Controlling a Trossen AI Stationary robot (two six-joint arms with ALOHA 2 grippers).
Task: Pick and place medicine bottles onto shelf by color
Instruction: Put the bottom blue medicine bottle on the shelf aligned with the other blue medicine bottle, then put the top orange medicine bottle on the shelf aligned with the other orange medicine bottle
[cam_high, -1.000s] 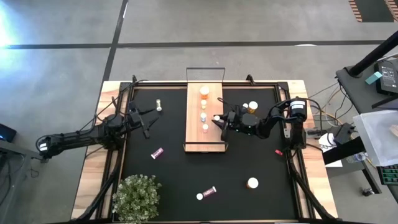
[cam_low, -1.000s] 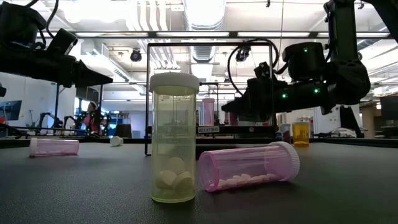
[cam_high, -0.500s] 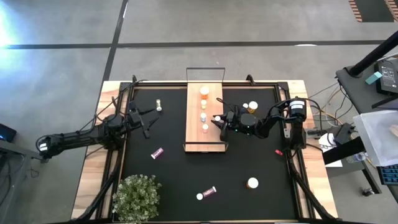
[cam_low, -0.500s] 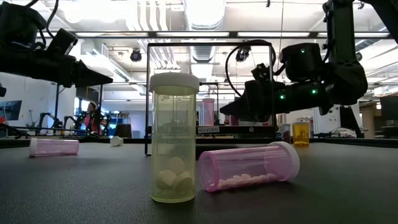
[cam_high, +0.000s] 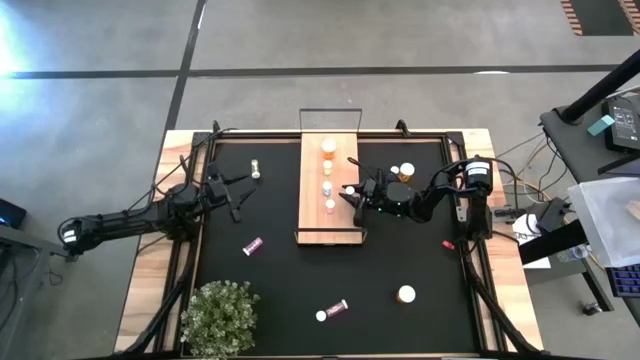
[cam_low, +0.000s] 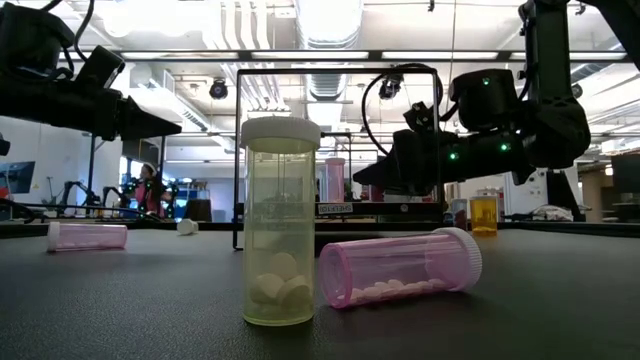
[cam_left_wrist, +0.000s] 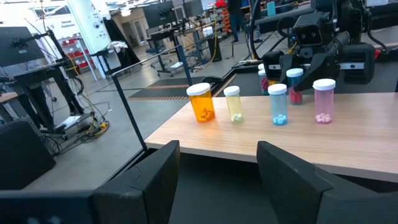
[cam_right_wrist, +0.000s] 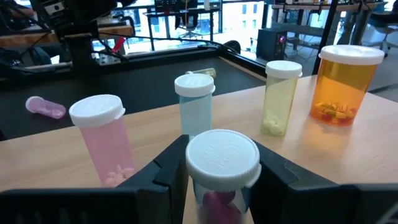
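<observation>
The shelf (cam_high: 312, 215) is a light-wood board in the middle of the table. An amber bottle (cam_right_wrist: 344, 84), a yellowish one (cam_right_wrist: 279, 106), a pale blue one (cam_right_wrist: 194, 106) and a pink one (cam_right_wrist: 106, 146) stand upright on it in a row. My right gripper (cam_high: 350, 193) is at the shelf's right edge, shut on a white-capped bottle (cam_right_wrist: 222, 163) with magenta contents. My left gripper (cam_high: 236, 199) stands open over the mat left of the shelf, its fingers (cam_left_wrist: 149, 171) holding nothing. My right gripper pinches the bottle's body (cam_right_wrist: 200, 200) just under the white cap between its two fingers (cam_right_wrist: 169, 169). The fingers lie level and come from the table's right side. The bottle stands upright; I cannot tell whether its base touches the board.
Loose bottles lie on the black mat: a pink one (cam_high: 253, 245) left of the shelf, a pink one (cam_high: 338, 306) and a white-capped one (cam_high: 406, 294) near the front, a small one (cam_high: 256, 170) at far left, an amber one (cam_high: 402, 172) by the right arm. A potted plant (cam_high: 220, 318) stands front left.
</observation>
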